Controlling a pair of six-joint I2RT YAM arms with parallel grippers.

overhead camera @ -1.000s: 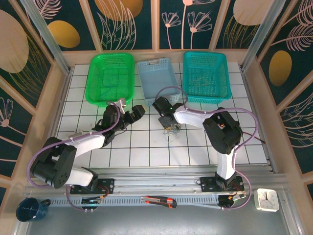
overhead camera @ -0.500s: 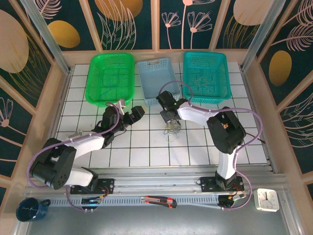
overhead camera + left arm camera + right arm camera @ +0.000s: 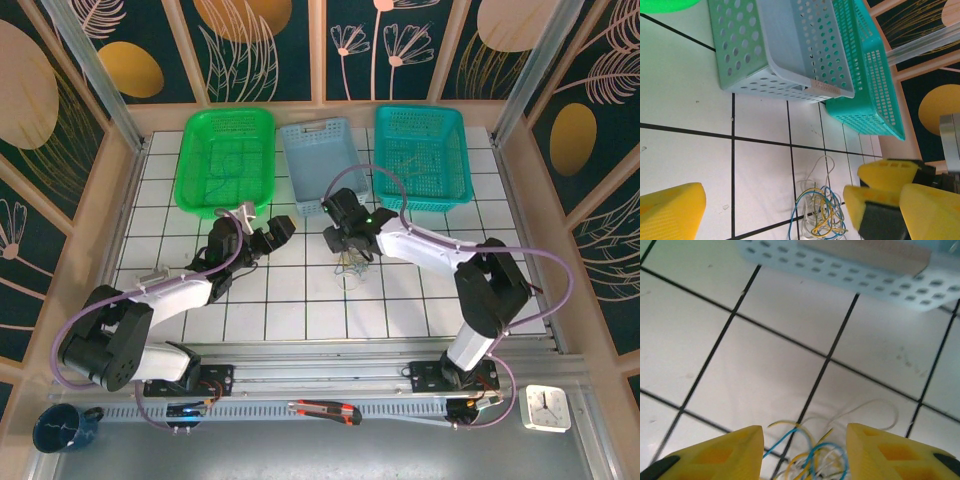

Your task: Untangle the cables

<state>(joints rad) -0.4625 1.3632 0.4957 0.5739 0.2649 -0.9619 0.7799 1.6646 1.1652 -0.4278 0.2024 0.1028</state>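
My right gripper (image 3: 802,440) hangs with fingers spread, pinching nothing; the cables (image 3: 821,212) lie knotted just below my tips; my left gripper (image 3: 772,205) hovers alongside, wide open; beyond sits a blue basket (image 3: 840,265); untangling looks barely begun.

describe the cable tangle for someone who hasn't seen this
On the gridded table, find the pale blue middle basket. In front, below the right gripper, lie the cables: thin blue, yellow and white strands tangled on bare tile, not in a basket.

Top view looks down; both close wrist views share cables (image 3: 812,454)
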